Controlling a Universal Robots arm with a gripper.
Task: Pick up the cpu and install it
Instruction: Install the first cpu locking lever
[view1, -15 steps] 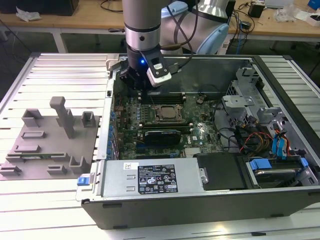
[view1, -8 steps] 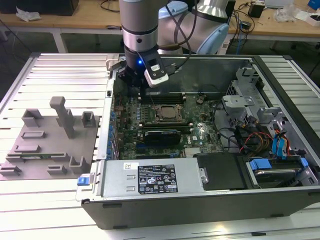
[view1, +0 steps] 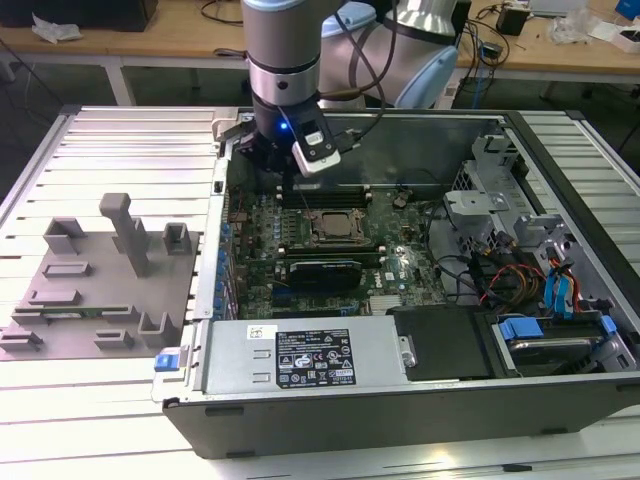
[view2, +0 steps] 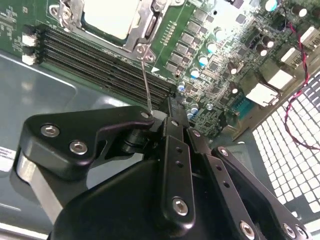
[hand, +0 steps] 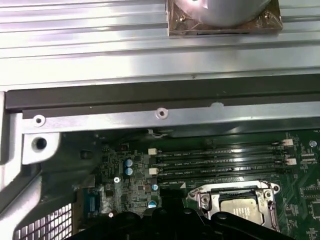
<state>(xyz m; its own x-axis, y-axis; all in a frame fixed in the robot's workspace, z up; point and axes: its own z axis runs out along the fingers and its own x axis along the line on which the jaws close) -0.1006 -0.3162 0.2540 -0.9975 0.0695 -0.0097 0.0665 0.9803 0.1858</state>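
The cpu (view2: 111, 17) lies flat in its metal-framed socket (view2: 146, 31) on the motherboard (view2: 220, 65) inside the open computer case (view1: 420, 405), just beside the memory slots (view2: 100, 65). The gripper (view2: 167, 112) hangs above those slots, apart from the cpu, with nothing seen in the jaws. They are shut.

The cpu (view2: 111, 17) has a smooth pale metal top (slightly shiny); the socket frame (view2: 148, 24) is bare metal
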